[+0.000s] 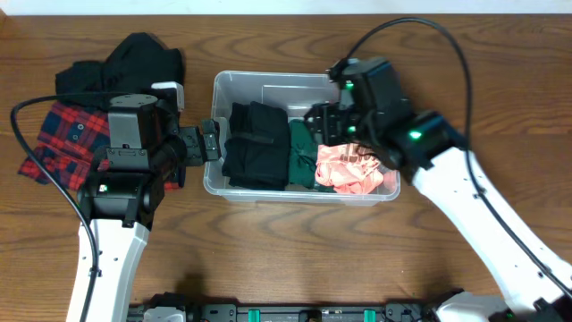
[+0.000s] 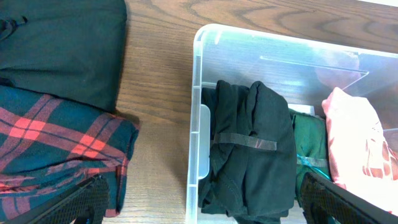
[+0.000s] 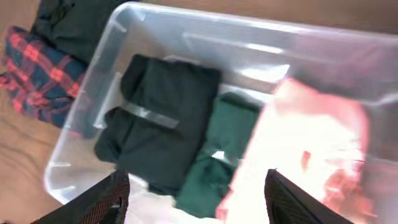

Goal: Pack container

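The clear plastic container (image 1: 234, 82) sits mid-table. It holds a folded black garment (image 1: 257, 143) at the left, a green one (image 1: 302, 152) in the middle and a pink one (image 1: 351, 168) at the right. My left gripper (image 1: 211, 141) is open at the container's left wall; in its wrist view (image 2: 202, 199) the fingers straddle that wall (image 2: 194, 124). My right gripper (image 1: 326, 121) is open and empty above the container's right half; in its wrist view (image 3: 196, 196) the black (image 3: 158, 118), green (image 3: 217, 149) and pink (image 3: 311, 143) garments lie below.
A red and navy plaid garment (image 1: 67, 134) and a black garment (image 1: 130, 64) lie on the wooden table left of the container. They also show in the left wrist view, plaid (image 2: 56, 149) and black (image 2: 62, 43).
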Controlling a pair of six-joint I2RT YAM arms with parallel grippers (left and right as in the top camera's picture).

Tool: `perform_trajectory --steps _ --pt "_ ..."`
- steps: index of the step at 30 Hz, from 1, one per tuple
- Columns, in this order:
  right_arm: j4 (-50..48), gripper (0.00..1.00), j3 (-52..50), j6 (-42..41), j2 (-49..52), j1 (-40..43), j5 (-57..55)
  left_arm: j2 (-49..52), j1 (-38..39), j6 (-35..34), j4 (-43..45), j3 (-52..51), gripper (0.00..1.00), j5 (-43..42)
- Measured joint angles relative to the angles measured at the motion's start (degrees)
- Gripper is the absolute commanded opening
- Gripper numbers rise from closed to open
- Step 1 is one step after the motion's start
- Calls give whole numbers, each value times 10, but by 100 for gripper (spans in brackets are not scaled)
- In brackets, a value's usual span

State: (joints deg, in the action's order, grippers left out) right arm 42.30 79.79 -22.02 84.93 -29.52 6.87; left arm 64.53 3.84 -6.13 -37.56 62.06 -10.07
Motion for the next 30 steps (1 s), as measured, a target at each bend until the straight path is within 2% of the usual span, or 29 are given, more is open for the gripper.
perform_trajectory --steps 9,13,14,15,22,30 --pt "77 79 0 68 -141 111 -89 0 0 0 0 0 98 0" --pt "101 88 0 95 -214 165 -112 0 0 0 0 0 98 0" --pt "105 98 0 103 -233 178 -117 0 0 0 0 0 98 0" --pt "109 99 0 105 -247 186 -118 0 0 0 0 0 98 0" --pt "144 99 0 123 -309 211 -125 0 0 0 0 0 98 0" --pt "166 99 0 125 -305 212 -125 0 0 0 0 0 98 0"
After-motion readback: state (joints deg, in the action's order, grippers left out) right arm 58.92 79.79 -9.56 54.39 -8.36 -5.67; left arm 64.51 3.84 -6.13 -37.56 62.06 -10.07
